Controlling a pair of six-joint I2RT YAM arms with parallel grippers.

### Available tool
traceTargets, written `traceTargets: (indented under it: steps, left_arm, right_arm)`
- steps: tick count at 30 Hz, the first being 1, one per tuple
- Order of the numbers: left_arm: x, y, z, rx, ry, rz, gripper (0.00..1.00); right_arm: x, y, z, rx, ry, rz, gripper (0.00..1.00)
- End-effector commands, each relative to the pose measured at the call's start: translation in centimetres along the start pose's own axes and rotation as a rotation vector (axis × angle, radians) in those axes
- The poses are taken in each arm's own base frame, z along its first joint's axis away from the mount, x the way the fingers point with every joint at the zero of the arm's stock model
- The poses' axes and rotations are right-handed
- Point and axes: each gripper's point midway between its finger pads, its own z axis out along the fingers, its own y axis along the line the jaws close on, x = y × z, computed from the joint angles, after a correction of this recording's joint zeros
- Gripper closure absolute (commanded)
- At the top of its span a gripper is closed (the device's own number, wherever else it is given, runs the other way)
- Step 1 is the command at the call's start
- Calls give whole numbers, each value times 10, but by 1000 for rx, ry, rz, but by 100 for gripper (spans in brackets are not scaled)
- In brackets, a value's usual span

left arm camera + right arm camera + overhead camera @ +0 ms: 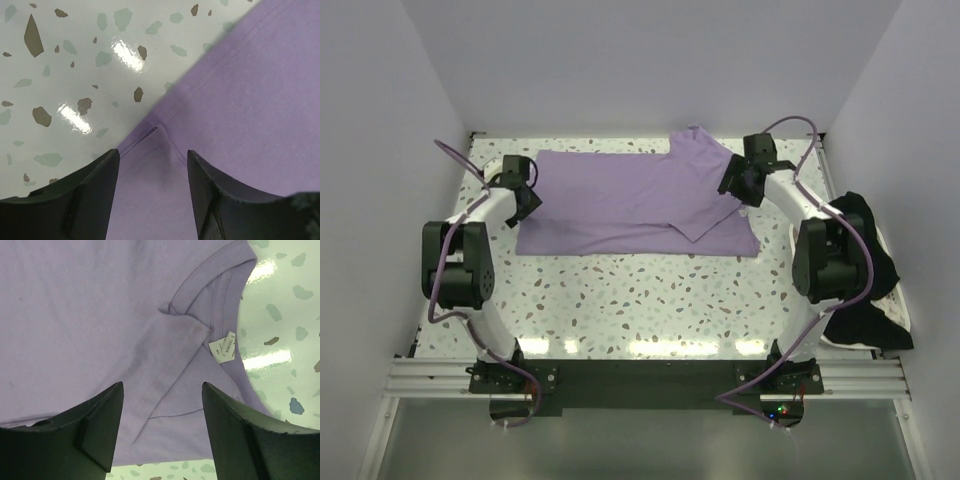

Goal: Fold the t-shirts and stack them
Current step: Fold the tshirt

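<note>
Looking from here, the purple t-shirt (pixel 620 200) lies mostly flat across the far half of the speckled table (pixel 650 300), with a flap folded over near its right side. The left gripper (pixel 525 195) sits at the shirt's left edge, fingers spread, a hem corner between them but nothing pinched. The right gripper (pixel 738 182) hangs over the collar (pixel 220 275) end, also wide apart, with the white label (pixel 223 347) just ahead. Dark clothes (pixel 865 270) are heaped off to the right.
</note>
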Motion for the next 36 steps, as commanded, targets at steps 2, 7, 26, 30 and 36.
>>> traceTargets:
  steps: [2, 7, 26, 30, 36]
  left_arm:
    - [-26, 0, -34, 83, -78, -54, 37]
    - [-5, 4, -59, 203, -46, -94, 37]
    - [8, 18, -121, 393, -59, 76, 36]
    - [9, 19, -125, 405, -63, 107, 36]
    - [10, 19, -129, 424, -61, 121, 36]
  right_arm:
    - [-7, 5, -21, -42, -51, 2, 33]
    - [39, 16, -16, -113, -14, -2, 35]
    - [103, 50, 15, -187, 22, 60, 55]
    - [108, 47, 17, -172, 34, 63, 55]
    - [111, 42, 17, -150, 32, 70, 57]
